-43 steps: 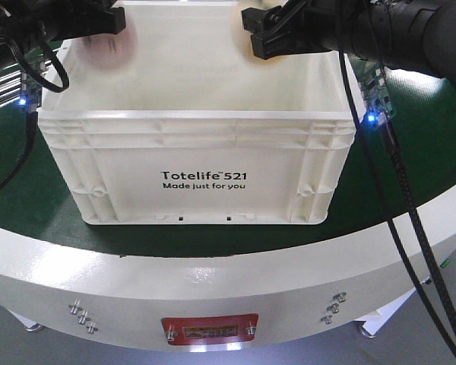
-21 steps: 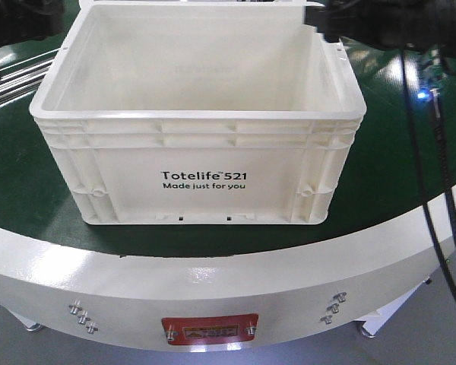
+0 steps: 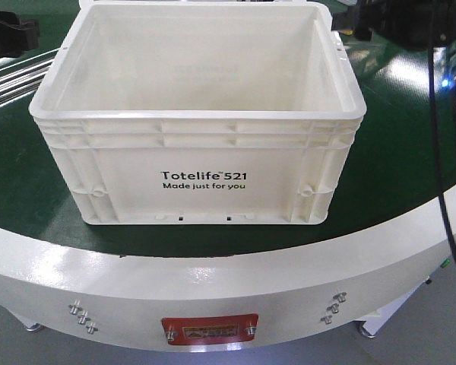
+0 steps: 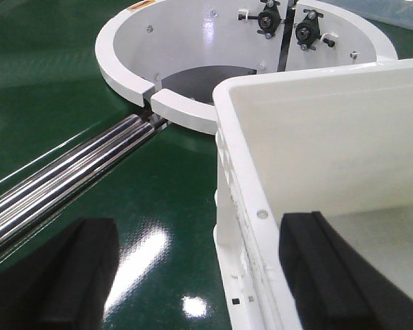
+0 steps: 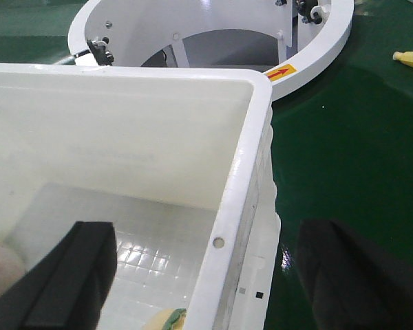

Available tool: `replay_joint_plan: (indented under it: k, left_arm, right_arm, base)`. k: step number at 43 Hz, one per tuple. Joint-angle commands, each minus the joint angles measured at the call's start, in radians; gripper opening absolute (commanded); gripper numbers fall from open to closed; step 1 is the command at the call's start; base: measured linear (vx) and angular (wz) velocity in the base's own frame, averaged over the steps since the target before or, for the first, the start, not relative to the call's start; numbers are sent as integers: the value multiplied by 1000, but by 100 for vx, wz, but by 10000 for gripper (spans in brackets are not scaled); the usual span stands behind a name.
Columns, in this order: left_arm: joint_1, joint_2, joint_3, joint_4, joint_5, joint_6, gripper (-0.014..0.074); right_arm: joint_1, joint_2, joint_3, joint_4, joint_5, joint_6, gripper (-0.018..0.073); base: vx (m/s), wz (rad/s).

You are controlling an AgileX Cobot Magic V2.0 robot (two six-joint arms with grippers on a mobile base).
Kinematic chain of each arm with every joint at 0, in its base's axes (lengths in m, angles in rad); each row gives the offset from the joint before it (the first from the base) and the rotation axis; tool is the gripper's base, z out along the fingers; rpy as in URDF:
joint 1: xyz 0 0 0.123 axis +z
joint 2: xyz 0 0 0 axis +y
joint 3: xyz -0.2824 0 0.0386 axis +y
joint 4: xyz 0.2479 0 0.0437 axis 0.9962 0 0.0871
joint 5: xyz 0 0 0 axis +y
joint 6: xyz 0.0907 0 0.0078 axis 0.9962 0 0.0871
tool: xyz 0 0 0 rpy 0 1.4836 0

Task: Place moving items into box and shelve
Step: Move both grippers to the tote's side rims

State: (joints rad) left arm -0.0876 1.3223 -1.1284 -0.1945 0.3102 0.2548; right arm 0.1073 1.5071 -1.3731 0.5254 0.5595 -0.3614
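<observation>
The cream-white box (image 3: 197, 179), printed "Totelife 521", stands on the green surface. In the left wrist view my left gripper (image 4: 206, 282) is open in the air to the left of the box, clear of its rim (image 4: 261, 214). In the right wrist view my right gripper (image 5: 217, 282) is open too and is held up at the outer side of the right rim (image 5: 219, 242). Inside the box lie the moving items: a pale pink plush toy (image 5: 0, 271) at the frame's left edge and a yellow-orange one with a green leaf (image 5: 168, 320), mostly cut off.
Chrome rollers (image 4: 62, 179) run along the green surface left of the box. A white ring-shaped housing (image 4: 193, 41) stands behind it. A small yellow object (image 5: 408, 58) lies on the green surface at the right. The table's white curved rim (image 3: 213, 289) runs in front.
Both arms have moved outward from above the box's opening to its left and right sides. The pinkish toy seen under the left gripper no longer shows in the front view.
</observation>
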Motion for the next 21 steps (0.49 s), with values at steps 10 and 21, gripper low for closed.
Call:
replay_joint_plan:
  k: [10, 21]
  left_arm:
    - [-1, -33, -39, -9, -56, -4, 584]
    - [-1, -33, -39, -9, -53, -4, 584]
  right_arm:
    - [-5, 91, -255, -165, 253, 189, 564]
    - [-5, 193, -331, -60, 310, 192, 564]
  base:
    - [0, 0]
    - [0, 0]
